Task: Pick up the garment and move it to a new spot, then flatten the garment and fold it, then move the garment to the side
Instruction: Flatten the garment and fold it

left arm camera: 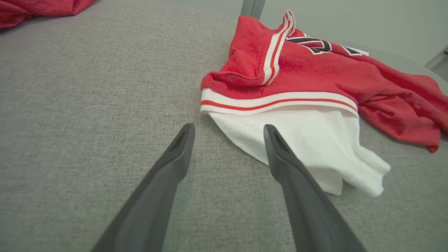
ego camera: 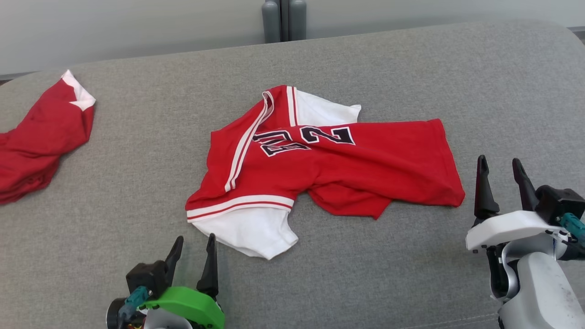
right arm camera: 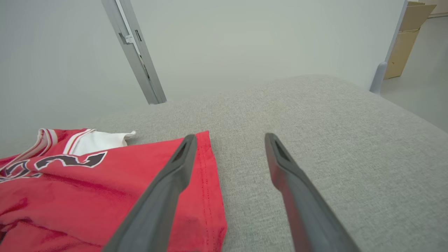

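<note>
Fingers (left arm camera: 175,157) of our left gripper (ego camera: 194,246) stand spread with nothing between them. The right gripper (ego camera: 499,173) is likewise parted and holds nothing.

We note the garment (ego camera: 329,169) lying near the middle of the grey padded surface (ego camera: 411,68). It is a red jersey with white sleeves, red-and-white striped trim, and black numerals edged in white. It is rumpled, not flat. The body runs out toward our right. One white sleeve points toward the near edge and the other shows at the far side. A fold of red cloth bunches under the middle.

Left gripper sits just beside the near white sleeve. In the left wrist view one finger overlaps that sleeve, and we cannot tell if it touches. Right gripper sits just beside the hem at the garment's right end.

Edges: the surface rounds off at the far right corner. Grey posts (ego camera: 283,20) rise beyond the far edge. A second red garment (ego camera: 41,141) lies at the left edge, well apart. Bare grey cloth lies between the two garments, beyond the jersey, and to its right.
</note>
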### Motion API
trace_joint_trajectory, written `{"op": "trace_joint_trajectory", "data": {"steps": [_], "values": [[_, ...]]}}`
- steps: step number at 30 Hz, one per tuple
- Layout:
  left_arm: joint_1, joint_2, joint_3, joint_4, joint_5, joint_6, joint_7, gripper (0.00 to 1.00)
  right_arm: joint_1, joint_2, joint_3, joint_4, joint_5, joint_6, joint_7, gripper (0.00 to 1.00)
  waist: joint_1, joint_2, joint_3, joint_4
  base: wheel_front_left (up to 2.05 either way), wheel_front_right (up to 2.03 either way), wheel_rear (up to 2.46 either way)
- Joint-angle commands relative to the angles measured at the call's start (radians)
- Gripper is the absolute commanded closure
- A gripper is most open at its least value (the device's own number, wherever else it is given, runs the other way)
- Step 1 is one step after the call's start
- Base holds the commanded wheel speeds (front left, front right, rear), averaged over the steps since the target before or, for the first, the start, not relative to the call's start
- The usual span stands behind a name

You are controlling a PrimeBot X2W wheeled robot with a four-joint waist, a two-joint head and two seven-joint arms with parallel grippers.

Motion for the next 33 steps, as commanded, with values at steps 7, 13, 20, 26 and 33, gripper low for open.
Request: {"op": "trace_joint_trajectory", "data": {"steps": [7, 13, 20, 26, 33], "values": [[-0.128, 0.010, 0.023, 0.132, -0.018, 0.025, 0.016, 0.00, 0.032, -0.002, 0.023, -0.100, 0.008, -0.001, -0.004, 0.00, 0.0000, 0.0000, 0.025, -0.035, 0.00, 0.00, 0.00], [-0.212, 0.029, 0.031, 0.222, -0.027, 0.015, 0.032, 0.44, 0.036, -0.002, 0.041, -0.134, 0.007, -0.001, -0.004, 0.00, 0.0000, 0.0000, 0.037, -0.054, 0.00, 0.00, 0.00], [-0.232, 0.040, -0.003, 0.235, -0.010, -0.021, 0.017, 1.00, 0.053, -0.002, 0.026, -0.148, -0.004, -0.001, -0.004, 0.00, 0.0000, 0.0000, 0.022, -0.043, 0.00, 0.00, 0.00], [-0.172, 0.064, -0.028, 0.122, 0.029, -0.009, 0.001, 1.00, 0.067, -0.003, 0.026, -0.146, 0.001, -0.001, -0.004, 0.00, 0.0000, 0.0000, -0.009, -0.010, 0.00, 0.00, 0.00], [-0.034, 0.139, -0.029, -0.169, 0.072, 0.072, 0.097, 1.00, 0.083, -0.002, 0.027, -0.141, 0.007, -0.001, -0.004, 0.00, 0.0000, 0.0000, -0.032, 0.018, 0.00, 0.00, 0.00]]}}
